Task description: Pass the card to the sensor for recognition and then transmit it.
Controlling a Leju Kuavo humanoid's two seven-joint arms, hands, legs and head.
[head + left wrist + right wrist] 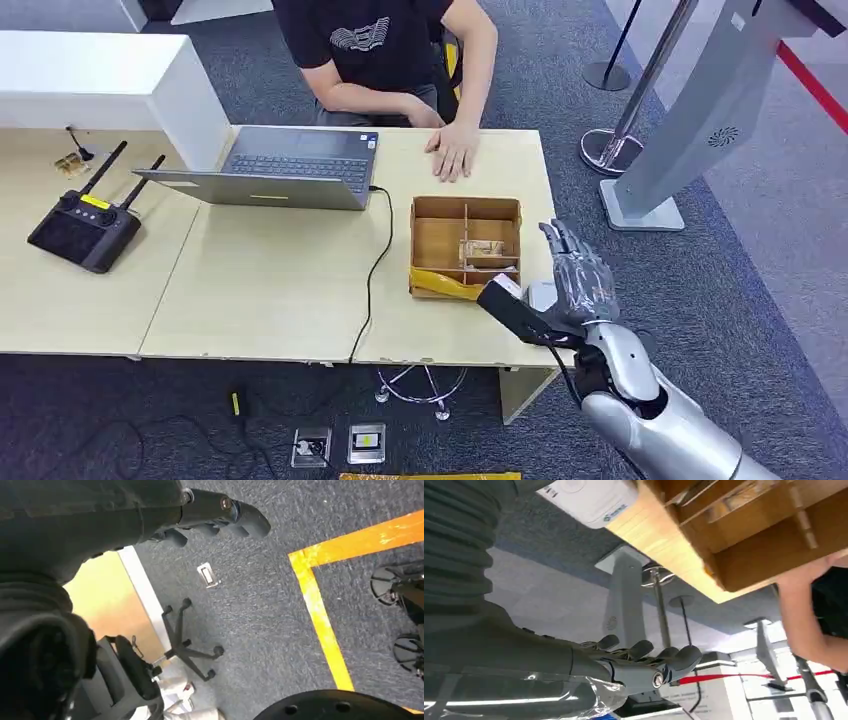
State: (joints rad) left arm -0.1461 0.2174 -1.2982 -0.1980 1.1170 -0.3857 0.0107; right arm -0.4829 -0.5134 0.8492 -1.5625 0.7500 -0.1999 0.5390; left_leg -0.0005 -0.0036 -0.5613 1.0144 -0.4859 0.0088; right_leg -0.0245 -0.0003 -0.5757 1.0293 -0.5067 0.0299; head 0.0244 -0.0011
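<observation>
The right hand (577, 275) hovers empty, fingers spread, at 3 o'clock of the wooden box (465, 245) on the worktop (270, 290) (left hand (220, 515) hangs, fingers open).

Right hand (578, 275) raised, fingers (659, 656) apart.

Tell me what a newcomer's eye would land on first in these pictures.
First the robot's silver right hand, raised with fingers spread at the table's right edge, beside the wooden divided box. Next the person seated behind the open laptop, one hand flat on the table.
</observation>
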